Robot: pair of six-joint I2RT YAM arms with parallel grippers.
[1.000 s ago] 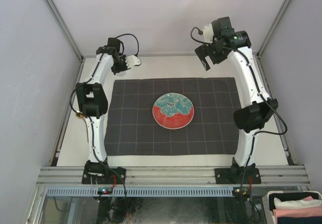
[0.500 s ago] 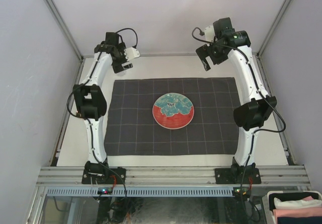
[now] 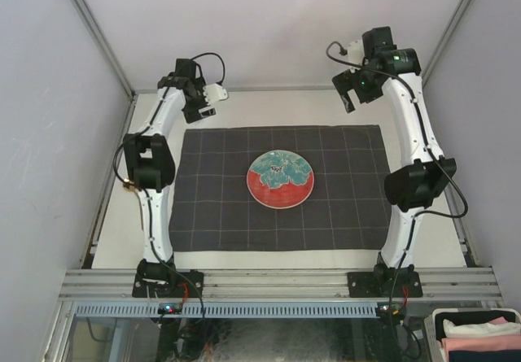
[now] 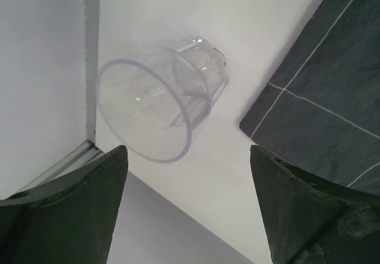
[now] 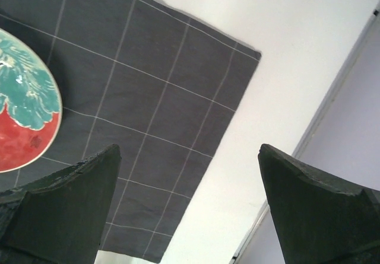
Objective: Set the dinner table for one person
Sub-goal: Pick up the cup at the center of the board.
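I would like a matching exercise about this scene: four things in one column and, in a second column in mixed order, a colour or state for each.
Things:
1. glass
2. plate
3. cloth
4. right hand

Colours or states:
A. dark grey with thin pale lines
B. open and empty
C. transparent
D. red and teal

Pairs: 1-C, 2-D, 3-A, 4-B

The dinner table (image 3: 277,110) lies flat, off-white, matte.
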